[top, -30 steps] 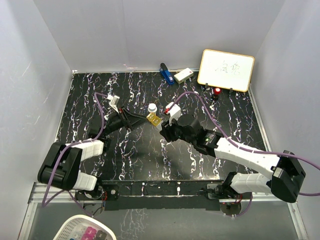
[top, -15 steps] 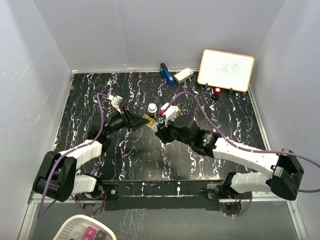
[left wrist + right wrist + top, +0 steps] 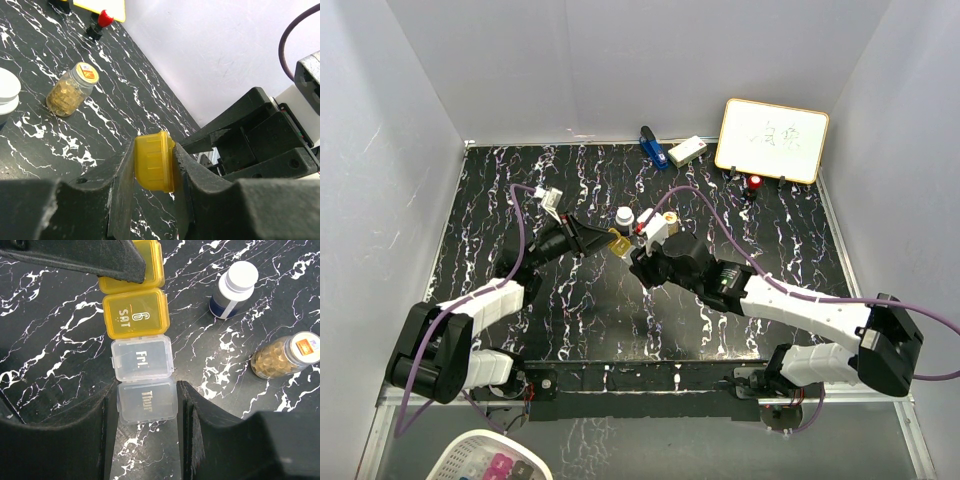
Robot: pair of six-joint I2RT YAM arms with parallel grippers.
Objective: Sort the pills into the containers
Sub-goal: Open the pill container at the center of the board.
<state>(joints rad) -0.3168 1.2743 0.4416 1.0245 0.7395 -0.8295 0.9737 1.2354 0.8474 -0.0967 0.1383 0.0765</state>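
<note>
The pill box [image 3: 136, 314] is a narrow strip of small square lidded sections joined end to end, in glossy plastic. Two sections are translucent yellow, one of them stamped "SAT"; the next two are frosted clear, marked "Fri" and "Thur". It is held between the two arms over the middle of the bench [image 3: 582, 322], a black surface with white marble veining. Its long axis runs from one gripper to the other, with the yellow end toward the left arm.

The left gripper [image 3: 154, 161] is clamped on the end yellow section, its matte black fingers [image 3: 121, 182] pressed against both sides. The right gripper [image 3: 147, 405] is closed on the clear "Thur" section at the other end, a finger tight against each side.

Just beyond the box, a dark bottle [image 3: 234, 291] with a smooth white round cap stands upright. Near it, an amber bottle [image 3: 286, 356] packed with small golden pills also stands upright.
</note>
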